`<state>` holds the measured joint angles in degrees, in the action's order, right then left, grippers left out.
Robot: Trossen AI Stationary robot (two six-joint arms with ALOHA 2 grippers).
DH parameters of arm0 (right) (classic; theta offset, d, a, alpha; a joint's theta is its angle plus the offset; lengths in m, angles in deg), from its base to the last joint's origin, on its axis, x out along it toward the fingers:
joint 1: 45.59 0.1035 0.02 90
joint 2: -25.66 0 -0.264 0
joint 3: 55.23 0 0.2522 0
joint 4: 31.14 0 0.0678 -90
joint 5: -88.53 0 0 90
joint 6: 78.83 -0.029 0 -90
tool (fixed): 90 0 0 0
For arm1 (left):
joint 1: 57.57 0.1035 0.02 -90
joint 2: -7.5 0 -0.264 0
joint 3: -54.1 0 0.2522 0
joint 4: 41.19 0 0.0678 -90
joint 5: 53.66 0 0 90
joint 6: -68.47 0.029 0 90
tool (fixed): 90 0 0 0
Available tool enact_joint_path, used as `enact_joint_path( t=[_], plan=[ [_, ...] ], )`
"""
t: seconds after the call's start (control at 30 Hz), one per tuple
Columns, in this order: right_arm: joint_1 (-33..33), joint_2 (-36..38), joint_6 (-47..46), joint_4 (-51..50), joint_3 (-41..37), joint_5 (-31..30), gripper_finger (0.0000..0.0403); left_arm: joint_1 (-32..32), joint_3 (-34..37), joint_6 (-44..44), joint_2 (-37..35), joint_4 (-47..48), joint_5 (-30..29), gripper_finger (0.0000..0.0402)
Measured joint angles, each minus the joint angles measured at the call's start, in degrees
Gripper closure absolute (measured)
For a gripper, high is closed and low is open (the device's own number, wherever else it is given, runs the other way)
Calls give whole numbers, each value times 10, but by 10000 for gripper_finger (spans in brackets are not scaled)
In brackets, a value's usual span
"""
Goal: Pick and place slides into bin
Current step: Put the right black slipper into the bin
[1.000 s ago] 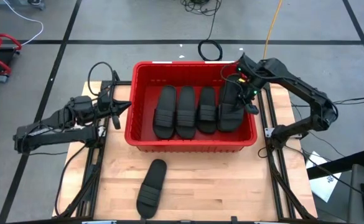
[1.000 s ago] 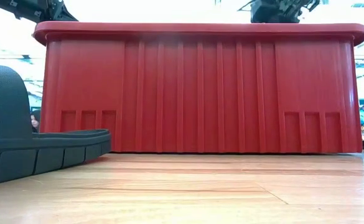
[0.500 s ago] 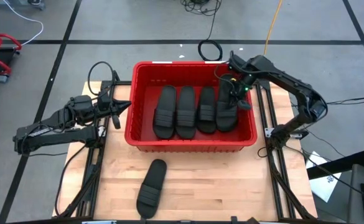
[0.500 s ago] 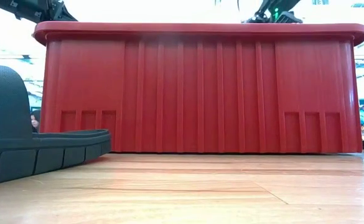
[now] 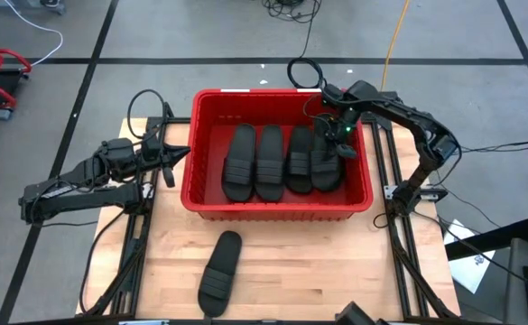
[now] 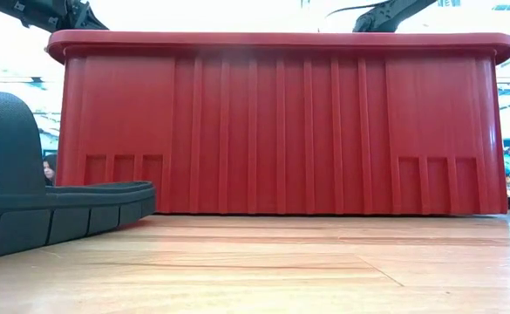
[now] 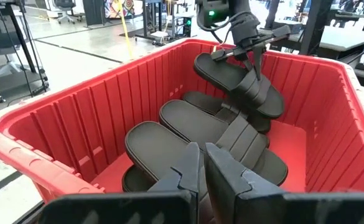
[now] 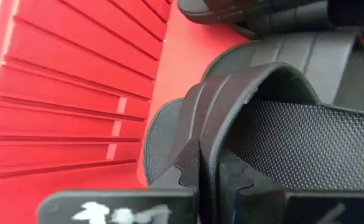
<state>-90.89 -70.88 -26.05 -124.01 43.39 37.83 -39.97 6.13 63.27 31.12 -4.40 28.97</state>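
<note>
Right claw (image 5: 335,140): I am holding it clenched on the ribbed strap of a slide (image 7: 239,79), carried tilted inside the bin's right end, above the slides already lying there
Left claw (image 7: 200,163): I am parking it clenched and empty just beside the bin's left wall, pointing over the rim
Bin (image 5: 209,97): red ribbed tub sitting at the back of the desk (image 5: 291,262)
Slides in bin (image 5: 255,161): dark soles are lying side by side across the floor of the bin, some seeming stacked
Slide on desk (image 5: 219,268): one is lying alone near the front edge, its far end close to the bin, still waiting to be taken
Handling: I am judging the rubber light, soft and grippy rather than slippery, the sole liable to sag and swing; nothing fragile
Hold point: I am favouring the strap's middle, pinched through its arch
Writing: none is showing legibly on slides or bin; a white mark on the right wrist is too blurred to read
</note>
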Motion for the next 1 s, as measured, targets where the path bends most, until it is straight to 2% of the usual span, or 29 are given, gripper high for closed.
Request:
enact_joint_path(
  t=[0.27,0.57,0.8,1.0],
  plan=[
    [-39,1,1,3,-29,11,399,0,0,9,0,2,0,382],
    [-42,2,20,21,-88,10,399,0,0,10,0,4,-1,382],
    [-43,4,7,59,-137,-12,399,0,0,4,0,4,-1,382],
    [-42,4,0,74,-149,-41,399,0,0,0,0,4,-2,382]
  ],
)
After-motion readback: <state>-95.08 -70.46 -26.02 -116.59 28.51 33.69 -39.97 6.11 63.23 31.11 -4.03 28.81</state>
